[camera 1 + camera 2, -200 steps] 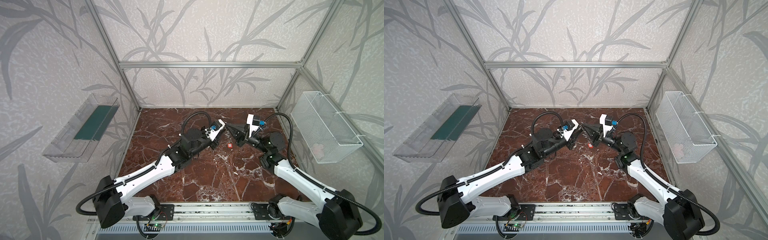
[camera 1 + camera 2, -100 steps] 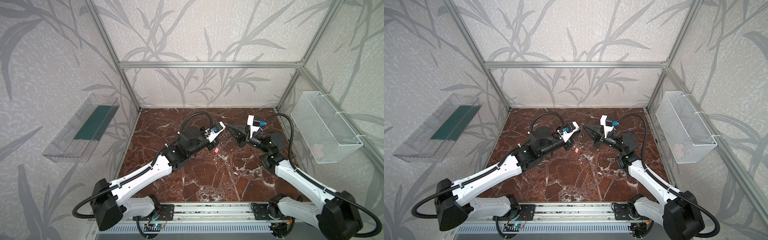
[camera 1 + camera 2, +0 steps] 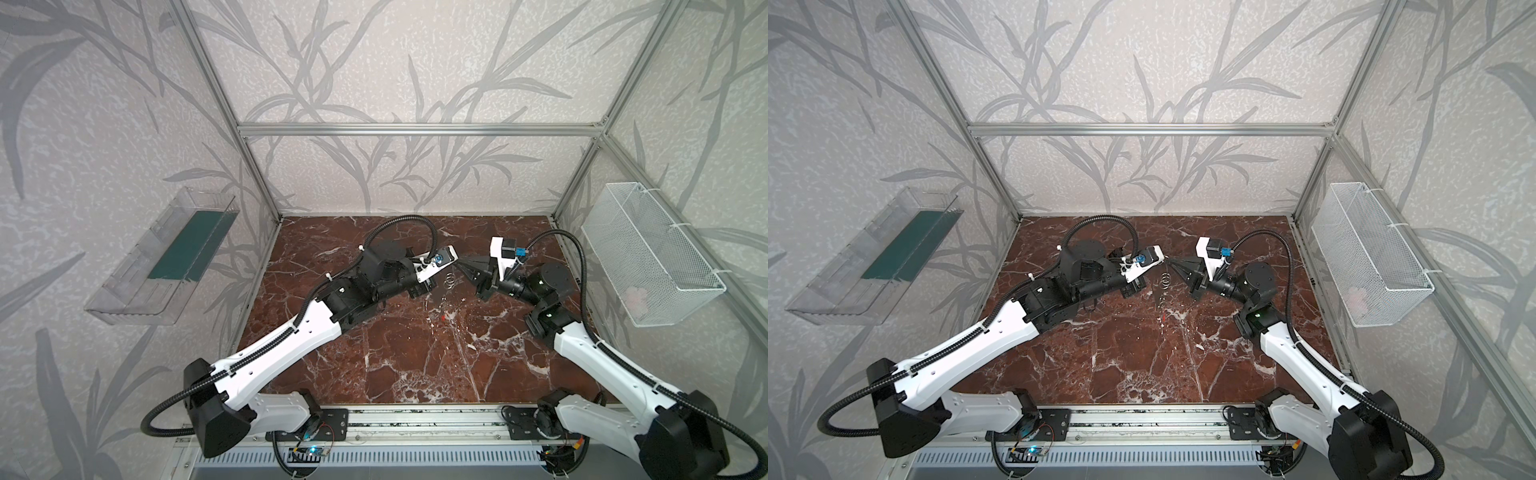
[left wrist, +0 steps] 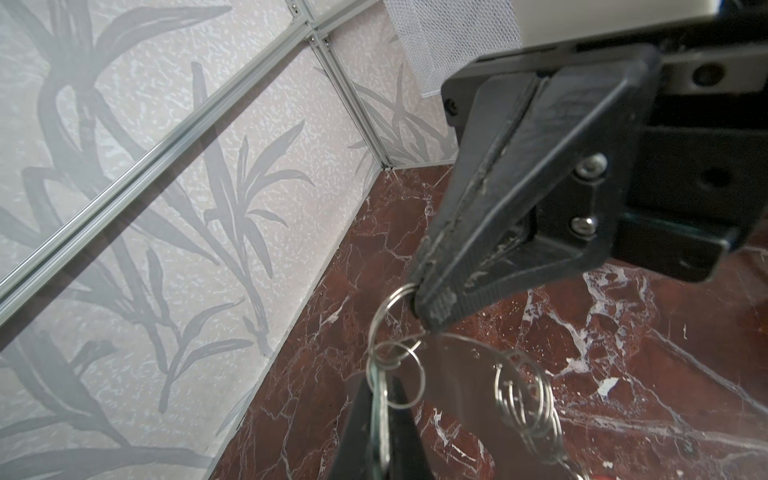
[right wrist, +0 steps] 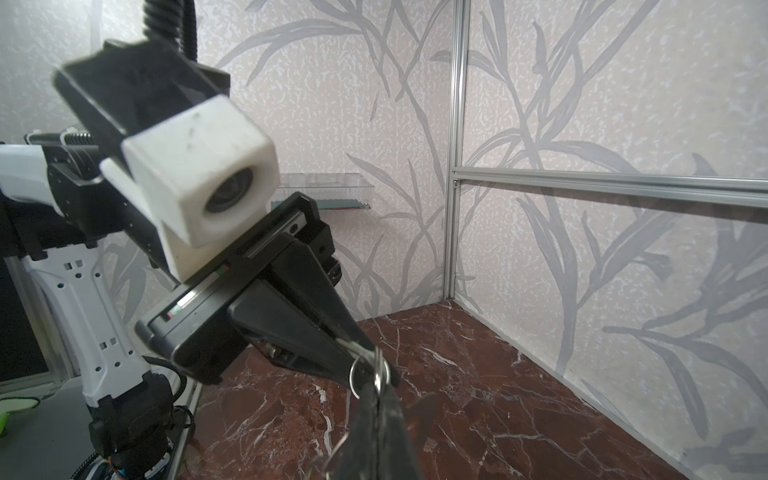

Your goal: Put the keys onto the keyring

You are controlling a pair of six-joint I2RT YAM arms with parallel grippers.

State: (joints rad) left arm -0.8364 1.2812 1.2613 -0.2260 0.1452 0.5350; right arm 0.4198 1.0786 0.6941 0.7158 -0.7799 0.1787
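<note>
1. Left fingers (image 4: 355,432) are pinching tight on a silver key (image 4: 380,411).
2. Right fingers (image 4: 498,216) are clamping the keyring (image 3: 449,280), which is hanging between both arms above the bench (image 3: 415,365).
3. A red tag (image 3: 444,316) is dangling beneath.

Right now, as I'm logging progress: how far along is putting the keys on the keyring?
Done: a red tag hangs on linked rings below the right pincer, so one key may already be on; unclear. In hand: the right pincer pinches the wire keyring, and the left pincer, shut on a silver key, holds it at that ring. Left: threading this key on.
</note>
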